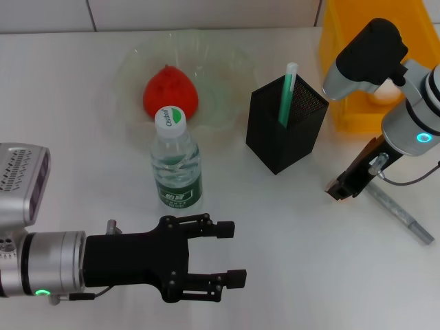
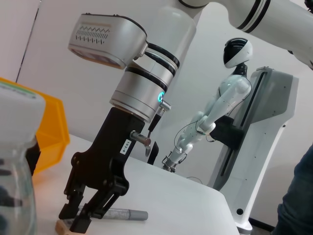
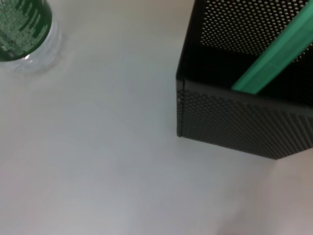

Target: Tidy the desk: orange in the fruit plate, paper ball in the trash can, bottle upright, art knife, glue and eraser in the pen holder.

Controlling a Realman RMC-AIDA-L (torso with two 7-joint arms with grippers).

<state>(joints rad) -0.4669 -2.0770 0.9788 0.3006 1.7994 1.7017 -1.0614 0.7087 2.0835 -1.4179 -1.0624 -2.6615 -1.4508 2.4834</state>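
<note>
Standing bottle (image 1: 177, 159), orange (image 1: 170, 93) in plate (image 1: 227, 65), L hand (image 1: 230, 253) open

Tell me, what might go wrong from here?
The right pincer is low at the table beside a grey pen-like tool; in the left wrist view a small beige piece sits at its tips, and a loose grip could drop it. Swinging toward the black mesh pen holder might bump it. The open left pincer could topple the upright clear plastic bottle.

Orange (image 1: 170, 91) in fruit plate (image 1: 230, 65), far side of desk. Bottle (image 1: 176, 161) upright just in front of plate. Pen holder (image 1: 285, 124) right of bottle, stick (image 1: 287, 93) inside. Trash can (image 1: 357, 103) right of holder.
</note>
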